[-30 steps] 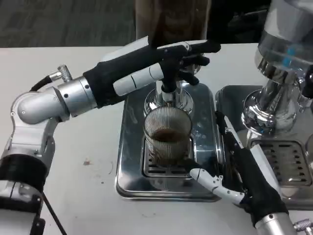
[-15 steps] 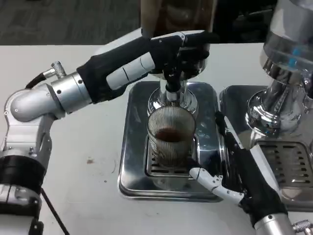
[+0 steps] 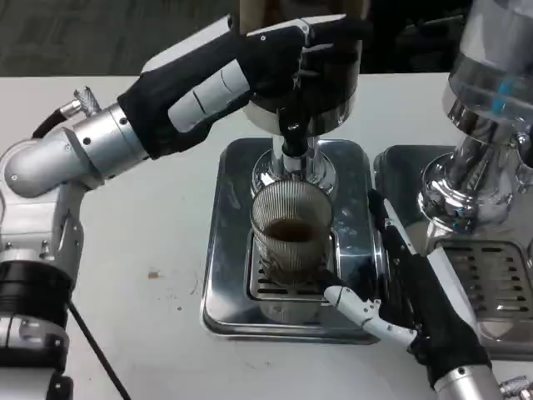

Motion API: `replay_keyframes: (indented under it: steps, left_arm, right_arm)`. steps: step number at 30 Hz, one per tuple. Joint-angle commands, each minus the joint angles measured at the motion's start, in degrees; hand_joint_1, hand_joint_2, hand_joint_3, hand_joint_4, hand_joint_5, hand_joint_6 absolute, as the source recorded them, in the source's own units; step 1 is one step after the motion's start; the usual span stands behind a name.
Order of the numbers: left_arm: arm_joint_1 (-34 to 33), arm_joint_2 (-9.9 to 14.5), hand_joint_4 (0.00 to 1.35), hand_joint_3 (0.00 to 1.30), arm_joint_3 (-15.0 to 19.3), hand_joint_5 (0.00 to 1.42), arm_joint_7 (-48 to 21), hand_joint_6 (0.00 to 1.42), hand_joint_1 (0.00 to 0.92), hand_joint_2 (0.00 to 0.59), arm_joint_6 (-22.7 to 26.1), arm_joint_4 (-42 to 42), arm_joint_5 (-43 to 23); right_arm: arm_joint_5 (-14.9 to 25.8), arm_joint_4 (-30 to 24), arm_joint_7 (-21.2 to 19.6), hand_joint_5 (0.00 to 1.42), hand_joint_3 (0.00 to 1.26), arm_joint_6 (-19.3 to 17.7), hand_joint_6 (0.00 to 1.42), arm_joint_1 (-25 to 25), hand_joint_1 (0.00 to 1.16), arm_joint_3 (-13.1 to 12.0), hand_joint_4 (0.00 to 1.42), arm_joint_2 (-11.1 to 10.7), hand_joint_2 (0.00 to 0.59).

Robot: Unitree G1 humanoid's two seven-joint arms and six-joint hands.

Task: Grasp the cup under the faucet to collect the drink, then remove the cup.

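Cup [image 3: 291, 233] is standing upright on the drip tray [image 3: 218, 250] under the faucet [image 3: 292, 142], dark drink inside. Right hand [image 3: 400, 292] is nearer: cup is sitting just left of its fingers [image 3: 354, 305], which are spread wide, apparently not gripping. Left hand [image 3: 250, 67] is open in front of the dispenser's tank, well above the cup.

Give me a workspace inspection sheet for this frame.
Surface: white table, small dark specks on it.
Job's things: ribbed cup upright on drip tray under faucet, dark drink inside.
Clutter: second dispenser with its own tray at right.
Hands: left hand in front of the dispenser's tank above the faucet; right hand beside the cup, fingers spread wide, contact unclear.
Cables: black cable by left arm.
Surroundings: dark carpet beyond the table.
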Motion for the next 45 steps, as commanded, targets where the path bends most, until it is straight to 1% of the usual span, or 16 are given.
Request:
replay_keyframes:
  steps: [1, 16, 23, 33, 40, 45]
  left_arm:
    - [0.44, 0.55, 0.03, 0.17, 1.21, 0.06, -0.05, 0.10, 0.000, 0.116, 1.09, -2.16, -2.03]
    - [1.79, 1.67, 0.05, 0.18, 3.71, 0.07, -0.01, 0.12, 0.000, 0.116, 3.93, -8.83, -5.38]
    - [4.43, 3.05, 0.06, 0.19, 4.45, 0.08, 0.76, 0.12, 0.000, 0.116, 3.70, -11.68, -5.61]
    - [9.99, 4.71, 0.07, 0.20, 6.42, 0.09, 2.02, 0.14, 0.000, 0.114, 4.36, -15.76, -6.60]
    - [15.53, 6.36, 0.08, 0.20, 7.90, 0.10, 4.05, 0.15, 0.000, 0.110, 3.11, -17.47, -5.25]
    - [19.04, 7.36, 0.08, 0.20, 8.12, 0.10, 5.74, 0.15, 0.000, 0.110, 1.99, -17.64, -4.10]
  right_arm:
    - [0.21, -0.22, -0.70, 0.00, 0.00, -0.91, 0.00, 0.12, 0.63, -0.27, 0.00, 0.19, 0.221]
    - [0.40, -0.12, -0.94, 0.00, 0.00, -1.11, 0.00, -0.49, 0.63, -0.68, 0.00, 0.15, 0.221]
    - [0.55, 0.14, -0.81, 0.00, 0.00, -1.34, 0.00, -0.89, 0.63, -0.93, 0.00, -0.02, 0.224]
    - [0.76, 0.73, -0.69, 0.00, 0.00, -1.51, 0.00, -1.82, 0.62, -1.13, 0.00, -0.21, 0.228]
    - [0.82, 1.16, -0.70, 0.00, 0.00, -1.86, 0.00, -2.23, 0.62, -1.40, 0.00, -0.32, 0.229]
    - [0.99, 1.70, -0.45, 0.00, 0.00, -2.26, 0.00, -2.55, 0.62, -1.43, 0.00, -0.36, 0.230]
